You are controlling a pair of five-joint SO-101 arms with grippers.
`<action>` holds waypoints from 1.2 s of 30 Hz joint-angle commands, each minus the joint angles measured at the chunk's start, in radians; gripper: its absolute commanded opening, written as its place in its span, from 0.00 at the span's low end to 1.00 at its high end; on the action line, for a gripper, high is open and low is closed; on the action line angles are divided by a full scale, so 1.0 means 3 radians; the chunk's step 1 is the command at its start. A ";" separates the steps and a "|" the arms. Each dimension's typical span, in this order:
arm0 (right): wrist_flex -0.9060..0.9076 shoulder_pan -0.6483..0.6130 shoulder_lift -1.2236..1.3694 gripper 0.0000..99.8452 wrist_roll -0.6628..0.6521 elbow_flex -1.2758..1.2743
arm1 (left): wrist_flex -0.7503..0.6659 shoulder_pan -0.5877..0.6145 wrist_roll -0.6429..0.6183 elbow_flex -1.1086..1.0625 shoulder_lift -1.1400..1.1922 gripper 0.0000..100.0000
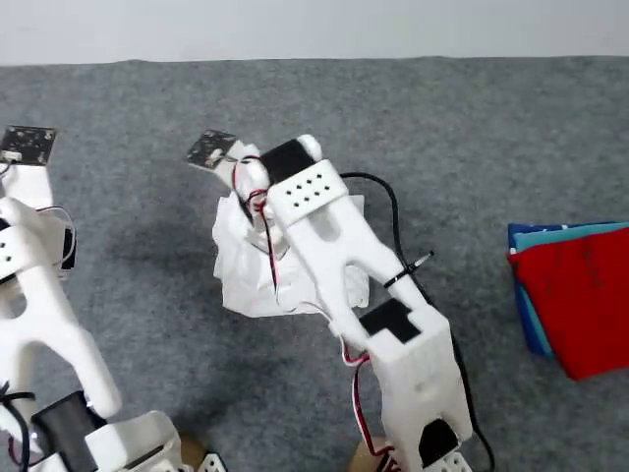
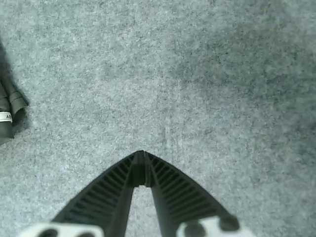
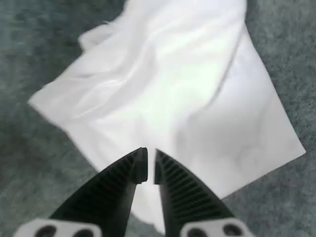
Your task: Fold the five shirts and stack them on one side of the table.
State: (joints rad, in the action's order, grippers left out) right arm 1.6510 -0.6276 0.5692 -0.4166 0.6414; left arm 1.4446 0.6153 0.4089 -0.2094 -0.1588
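Observation:
A crumpled white shirt lies in the middle of the grey table, partly under my right arm. In the right wrist view my right gripper is above the white shirt, its fingers closed to a thin gap with nothing between them. My left gripper is shut with nothing in it, over bare grey surface. My left arm stands at the table's left side. A stack of folded shirts, red on top of blue ones, sits at the right edge.
Dark cables lie beside the left gripper. Bare grey surface stretches between the white shirt and the folded stack, and along the far side of the table.

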 commanded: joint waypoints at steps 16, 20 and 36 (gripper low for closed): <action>0.0463 -0.0923 0.0166 0.01 -0.0169 0.0015 | -0.0286 -0.0005 0.0010 -0.0350 -0.0143 0.00; 0.0376 -0.0734 -0.0110 0.01 -0.0286 0.0020 | -0.0302 -0.0005 0.0010 -0.0350 -0.0143 0.00; -0.0514 -0.0417 0.0458 0.01 -0.0281 0.0020 | -0.0302 -0.0005 0.0010 -0.0366 -0.0118 0.00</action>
State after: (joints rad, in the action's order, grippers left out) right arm 1.5267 -0.7089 0.6981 -0.4918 0.6414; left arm 1.3725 0.6153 0.4089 -0.3230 -0.1603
